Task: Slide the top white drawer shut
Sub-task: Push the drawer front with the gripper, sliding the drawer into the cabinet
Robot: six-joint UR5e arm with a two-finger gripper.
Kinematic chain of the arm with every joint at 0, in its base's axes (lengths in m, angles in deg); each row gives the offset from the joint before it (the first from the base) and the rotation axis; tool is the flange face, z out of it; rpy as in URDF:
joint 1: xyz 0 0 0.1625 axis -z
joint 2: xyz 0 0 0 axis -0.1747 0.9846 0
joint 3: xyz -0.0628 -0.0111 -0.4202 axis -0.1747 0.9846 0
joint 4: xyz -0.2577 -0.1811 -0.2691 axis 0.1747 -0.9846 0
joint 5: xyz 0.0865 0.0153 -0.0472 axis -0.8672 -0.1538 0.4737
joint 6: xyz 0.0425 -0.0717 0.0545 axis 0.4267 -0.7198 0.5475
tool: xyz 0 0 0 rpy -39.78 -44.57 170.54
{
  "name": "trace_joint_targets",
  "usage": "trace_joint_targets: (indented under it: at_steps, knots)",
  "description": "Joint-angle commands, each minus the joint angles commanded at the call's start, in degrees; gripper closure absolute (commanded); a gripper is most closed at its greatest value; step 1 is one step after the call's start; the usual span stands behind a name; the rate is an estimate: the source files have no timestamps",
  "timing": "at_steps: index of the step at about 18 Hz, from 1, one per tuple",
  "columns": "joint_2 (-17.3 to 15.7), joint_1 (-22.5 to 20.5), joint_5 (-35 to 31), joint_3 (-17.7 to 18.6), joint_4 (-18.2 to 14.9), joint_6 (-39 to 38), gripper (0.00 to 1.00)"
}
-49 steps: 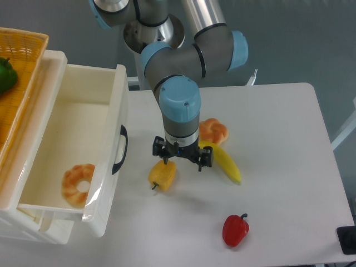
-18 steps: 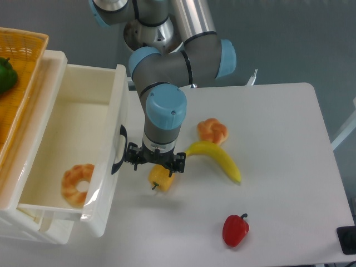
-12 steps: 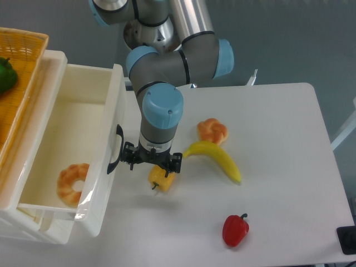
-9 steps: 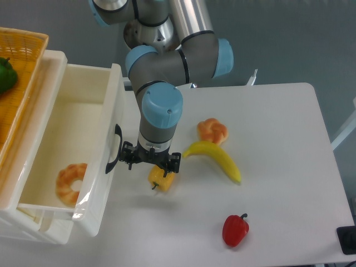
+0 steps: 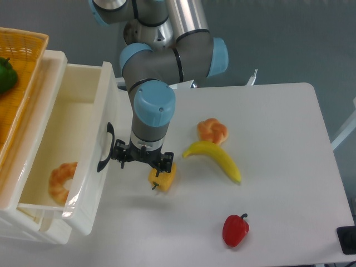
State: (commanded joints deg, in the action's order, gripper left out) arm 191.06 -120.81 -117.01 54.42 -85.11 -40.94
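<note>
The top white drawer [image 5: 93, 189] stands partly open at the left, with its black curved handle [image 5: 104, 147] on the front panel. A glazed doughnut [image 5: 60, 181] lies inside it. My gripper [image 5: 142, 159] points down just right of the front panel. Its jaws are spread wide and hold nothing. The left fingertip [image 5: 118, 156] is at the panel beside the handle; I cannot tell if it touches. The right fingertip [image 5: 167, 163] hangs over a yellow pepper [image 5: 163, 178].
An orange wicker basket [image 5: 25, 67] with a green pepper [image 5: 5, 75] sits on the cabinet top. On the table lie a banana [image 5: 218, 158], a twisted pastry [image 5: 212, 131] and a red pepper [image 5: 235, 229]. The table's edges are near at the right and front.
My gripper has moved left from above the yellow pepper to the drawer front. The drawer has slid left into the cabinet, and the doughnut has moved with it.
</note>
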Motion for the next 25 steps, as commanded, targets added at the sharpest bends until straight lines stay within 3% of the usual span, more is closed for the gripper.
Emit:
trace_joint_targets:
  at_steps: [14,25]
  knots:
    - [0.1,5.1,-0.1,-1.0,0.5,0.1,0.0]
    - [0.4,6.8,-0.1,-1.8,0.7,0.4,0.0]
